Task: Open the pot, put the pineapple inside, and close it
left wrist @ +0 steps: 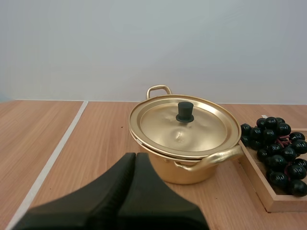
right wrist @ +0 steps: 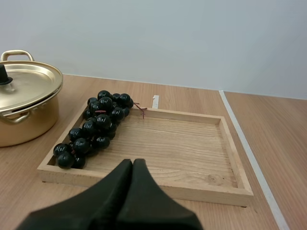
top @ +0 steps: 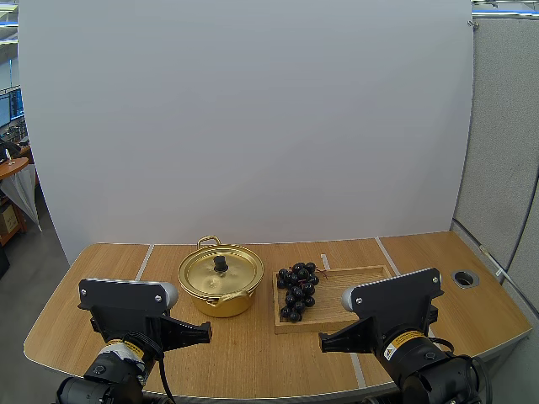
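**Q:** Fig. 1, high view. Where do the task's things lie, and does the fruit match the task?

**A:** The gold pot (top: 221,280) stands with its lid (top: 221,273) seated, black knob (top: 220,263) up. No pineapple is visible; the fruit present is a bunch of dark grapes (top: 298,290), lying at the 9 o'clock end of the wooden tray (top: 358,282), just beside the pot at its 3 o'clock. The bunch's long axis runs roughly 12 to 6 o'clock. Lid on and grapes outside fit a closed pot awaiting fruit.

**Q:** Which arm is nearer which thing?

**A:** The left gripper (left wrist: 135,160) points at the pot, the knob lying toward 12 o'clock from its tips, slightly toward 1. The right gripper (right wrist: 133,165) faces the tray, the grapes lying toward 11 o'clock.

**Q:** Pose and jaws?

**A:** Both arms sit low at the table's (top: 93,320) near edge, fingers level and pointing forward. Each pair of fingers lies pressed together as one dark wedge, gripping nothing.
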